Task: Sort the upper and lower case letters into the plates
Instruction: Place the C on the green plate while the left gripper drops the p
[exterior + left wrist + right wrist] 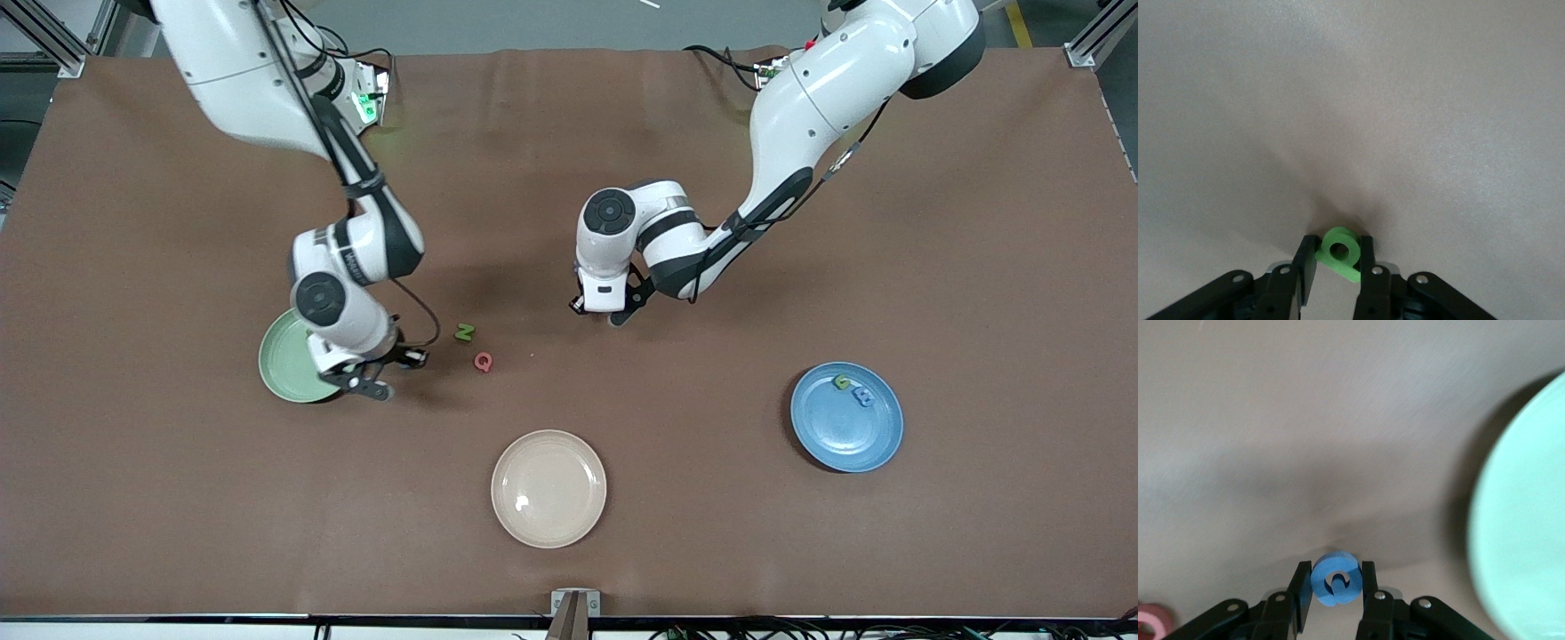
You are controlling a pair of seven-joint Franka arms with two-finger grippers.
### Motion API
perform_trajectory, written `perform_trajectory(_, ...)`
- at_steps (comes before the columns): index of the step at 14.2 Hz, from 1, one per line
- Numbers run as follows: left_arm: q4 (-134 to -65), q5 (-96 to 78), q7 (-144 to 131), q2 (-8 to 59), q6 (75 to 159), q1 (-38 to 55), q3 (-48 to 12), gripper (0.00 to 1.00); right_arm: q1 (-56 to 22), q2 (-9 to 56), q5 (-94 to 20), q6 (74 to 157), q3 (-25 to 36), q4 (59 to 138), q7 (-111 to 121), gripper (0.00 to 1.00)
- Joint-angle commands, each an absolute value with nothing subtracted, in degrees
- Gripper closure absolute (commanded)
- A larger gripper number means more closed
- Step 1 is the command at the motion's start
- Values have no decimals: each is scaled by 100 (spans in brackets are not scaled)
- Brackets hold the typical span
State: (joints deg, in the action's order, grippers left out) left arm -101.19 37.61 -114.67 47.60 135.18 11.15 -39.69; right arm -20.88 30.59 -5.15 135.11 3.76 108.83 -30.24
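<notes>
The pale green plate [283,363] lies toward the right arm's end of the table and also shows in the right wrist view [1528,520]. My right gripper [389,372] hangs beside it, low over the brown mat, shut on a blue letter [1335,580]. The blue plate [849,431] lies toward the left arm's end and holds a green letter [840,382] and a blue letter [862,396]. My left gripper [603,313] is low over the middle of the table, shut on a green letter [1341,253]. A green N [463,332] and a pink Q [483,361] lie on the mat between the grippers.
A cream-beige plate [548,488] lies nearer the front camera, at the table's middle, with nothing in it. The pink letter also shows at the edge of the right wrist view [1150,621]. A brown mat [978,267] covers the table.
</notes>
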Motion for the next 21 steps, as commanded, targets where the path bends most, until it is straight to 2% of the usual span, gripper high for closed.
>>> perform_trajectory(1, -9976, 3665, -11339, 4729, 13527, 1011, -3929, 99, -1391, 2769, -431, 12580, 281, 10548, -2061, 100)
perform_trajectory(3, -9818, 3647, -11276, 4633, 13369, 906, -3946, 99, -1126, 2655, -439, 12507, 281, 10617, -1531, 100)
perform_trajectory(6, -9484, 3647, -10725, 4518, 12738, 599, -4077, 99, -976, 2646, -439, 12830, 272, 11090, -1424, 100)
perform_trajectory(10, -9431, 3656, -9749, 4351, 12324, -323, -4446, 99, -958, 2628, -466, 13622, 264, 11838, -1433, 99)
perform_trajectory(12, -9422, 3718, -9101, 4193, 11902, -902, -4701, 99, -958, 2646, -466, 13597, 272, 11856, -1433, 93)
perform_trajectory(13, -9431, 3718, -8740, 4123, 11805, -1184, -4807, 99, -949, 2646, -475, 13571, 272, 11848, -1433, 71)
perform_trajectory(14, -9431, 3709, -8319, 4061, 11734, -1474, -4903, 99, -941, 2637, -466, 13562, 272, 11830, -1424, 1)
perform_trajectory(18, -9527, 3709, -7025, 4060, 11619, -2353, -5001, 99, -1045, 2549, -518, 13142, 220, 11419, -1642, 0)
perform_trajectory(21, -9633, 3753, -6164, 4113, 11602, -2881, -4992, 98, -1344, 2549, -624, 13174, 71, 11347, -2231, 0)
